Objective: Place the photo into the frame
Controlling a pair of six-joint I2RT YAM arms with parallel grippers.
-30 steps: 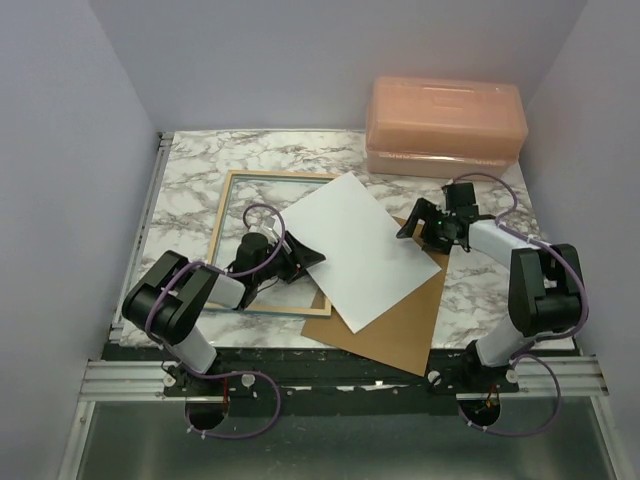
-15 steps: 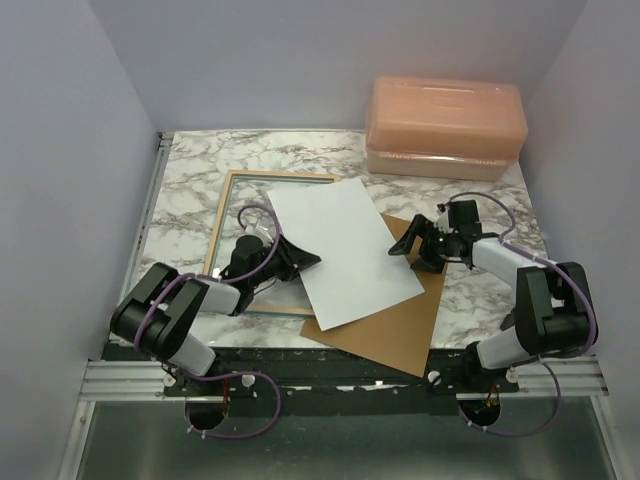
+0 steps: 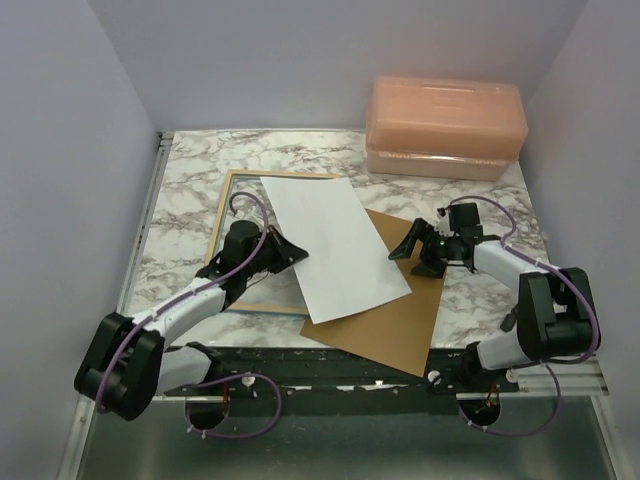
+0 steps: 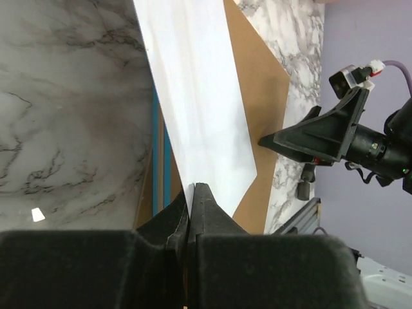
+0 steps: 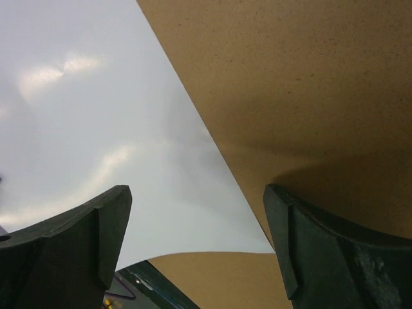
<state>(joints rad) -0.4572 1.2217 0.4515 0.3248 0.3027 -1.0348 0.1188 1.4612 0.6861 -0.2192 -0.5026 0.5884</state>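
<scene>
1. You are looking at a robotics lab test cell, not a home or a shop.
2. Plain pale walls (image 3: 60, 150) close in the marble-patterned table (image 3: 190, 180) on three sides, like a booth built for recording.
3. Your left arm (image 3: 180, 310) and right arm (image 3: 510, 265) are bolted to an aluminium rail (image 3: 120, 378) at the near edge, with purple cables (image 3: 240, 425) looping beneath it.
4. What lies on the table reads as staged props: a frame (image 3: 221, 215), a photo (image 3: 335, 245) white side up, a brown board (image 3: 400, 320) and a peach plastic box (image 3: 445, 125).
</scene>
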